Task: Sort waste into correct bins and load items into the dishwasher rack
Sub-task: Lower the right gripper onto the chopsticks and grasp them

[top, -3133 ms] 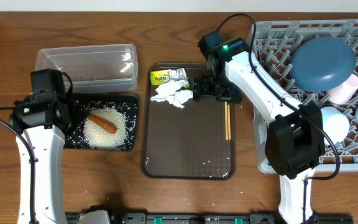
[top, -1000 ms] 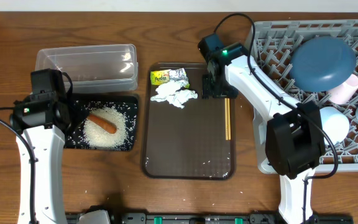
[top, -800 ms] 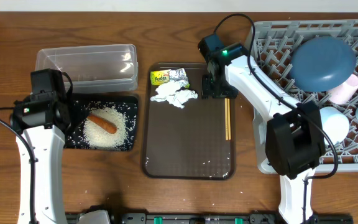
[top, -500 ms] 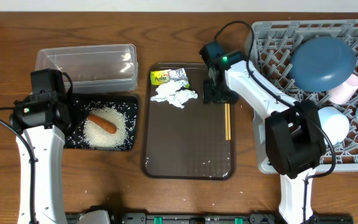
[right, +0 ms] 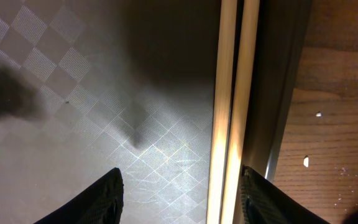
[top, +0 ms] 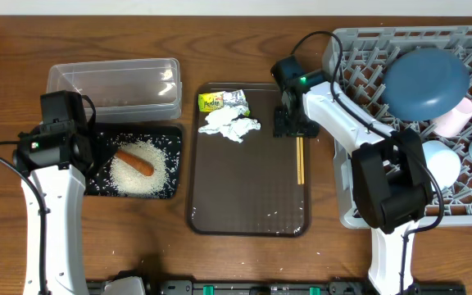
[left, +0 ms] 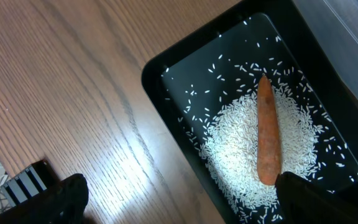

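While the large grey plastic lattice rack [top: 367, 49] fills the right side, the brown rectangular serving tray [top: 244, 188] beside it carries the thin wooden chopsticks [top: 300, 164] along its right rim. The right gripper [top: 293, 124] hangs over their far end with its fingers [right: 92, 199] parted. The pale pair lies ungripped between them, closer to one finger. Both ends run out of the wrist view. The left gripper [left: 179, 193] gapes empty.

wrapper [top: 212, 102] print, too small to read

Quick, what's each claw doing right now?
Left gripper: open, holding nothing.
Right gripper: open, fingers either side of the chopsticks, not gripping.
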Motion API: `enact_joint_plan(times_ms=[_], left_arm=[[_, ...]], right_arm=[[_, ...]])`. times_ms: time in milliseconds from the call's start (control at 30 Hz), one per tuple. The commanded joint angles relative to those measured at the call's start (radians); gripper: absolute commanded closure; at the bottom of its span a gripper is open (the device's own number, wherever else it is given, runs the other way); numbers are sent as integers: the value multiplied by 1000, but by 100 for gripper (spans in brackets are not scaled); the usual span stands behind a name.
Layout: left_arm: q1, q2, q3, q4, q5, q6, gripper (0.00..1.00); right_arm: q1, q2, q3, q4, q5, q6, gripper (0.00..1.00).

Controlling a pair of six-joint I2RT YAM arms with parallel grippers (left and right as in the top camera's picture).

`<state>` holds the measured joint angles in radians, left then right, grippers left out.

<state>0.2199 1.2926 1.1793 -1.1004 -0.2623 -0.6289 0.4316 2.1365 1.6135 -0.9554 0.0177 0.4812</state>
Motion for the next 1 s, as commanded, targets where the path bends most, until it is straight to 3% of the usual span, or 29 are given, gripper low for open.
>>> enact_joint_plan(times_ms=[0, 667, 800, 967], left_arm=[[4, 2, 12, -6, -16, -5, 2], [4, 2, 12, -5, -16, -5, 2], [4, 2, 12, -6, -16, -5, 2], [4, 2, 12, -6, -16, -5, 2]], right_arm=[[15, -2, -8, 2, -3, -3, 42], [15, -2, -90, 77, -26, 12, 46], [15, -2, -90, 77, -19, 12, 67], [22, -2, -90, 77, 5, 16, 88]])
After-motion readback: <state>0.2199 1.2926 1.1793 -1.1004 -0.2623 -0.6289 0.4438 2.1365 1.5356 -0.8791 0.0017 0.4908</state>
